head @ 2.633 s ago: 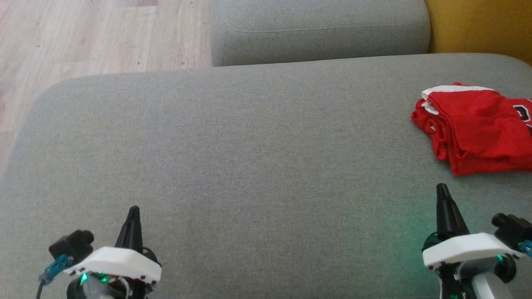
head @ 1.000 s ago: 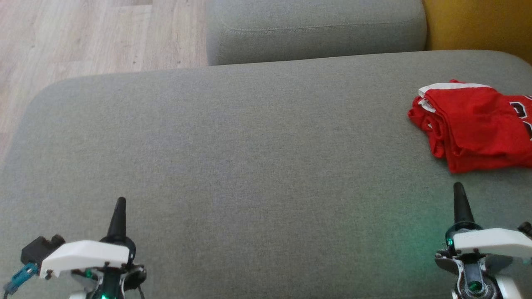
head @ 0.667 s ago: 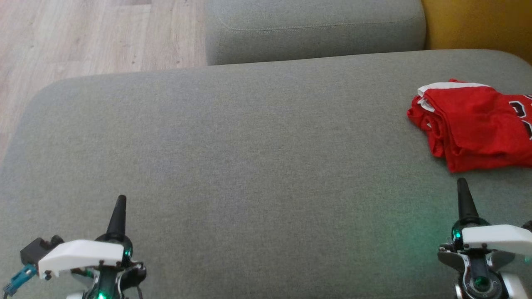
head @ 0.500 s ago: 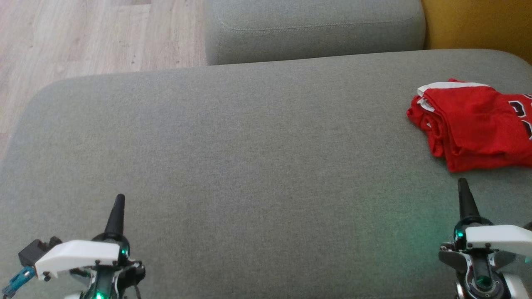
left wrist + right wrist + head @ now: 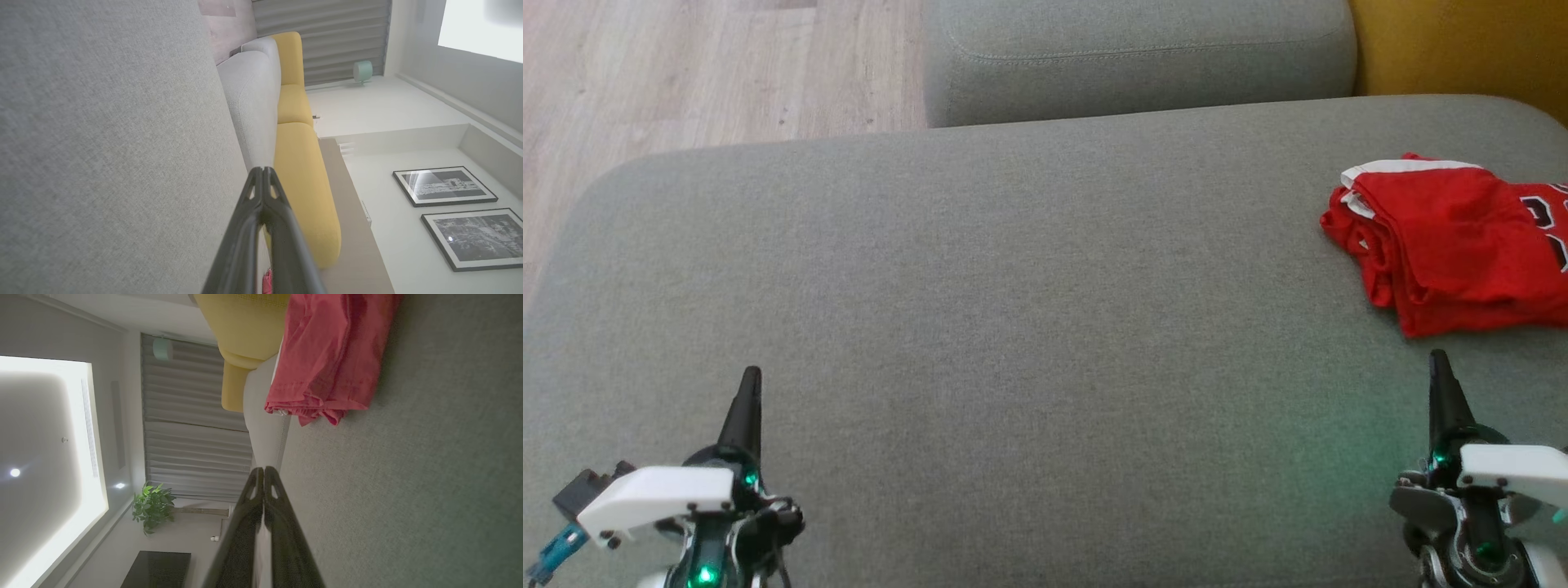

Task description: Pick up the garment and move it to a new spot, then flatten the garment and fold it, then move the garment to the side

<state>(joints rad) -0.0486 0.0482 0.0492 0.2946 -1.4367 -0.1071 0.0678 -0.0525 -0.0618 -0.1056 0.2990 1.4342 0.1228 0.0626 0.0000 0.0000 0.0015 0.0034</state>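
Note:
The garment [image 5: 1462, 245] is a red jersey with white trim, folded into a compact bundle at the right edge of the grey sofa seat [image 5: 1029, 310]; the right wrist view has the same garment [image 5: 327, 355] ahead of the fingers. My right gripper [image 5: 1439, 359] is shut and holds nothing, its tip just short of the bundle's near edge, apart from it. My left gripper [image 5: 752, 376] is shut and holds nothing, low over the seat's near left. In each wrist view the two fingers meet at the tips: left gripper [image 5: 263, 169], right gripper [image 5: 263, 469].
A second grey cushion [image 5: 1135, 57] lies beyond the seat, with a yellow cushion [image 5: 1462, 49] at the far right. Wooden floor [image 5: 686, 73] runs past the seat's left and far edges. The seat's wide middle lies between my two arms.
Both grippers have moved slightly apart and turned about their wrists, the white housings now lying flatter. The garment has stayed put; the camera shifted slightly.

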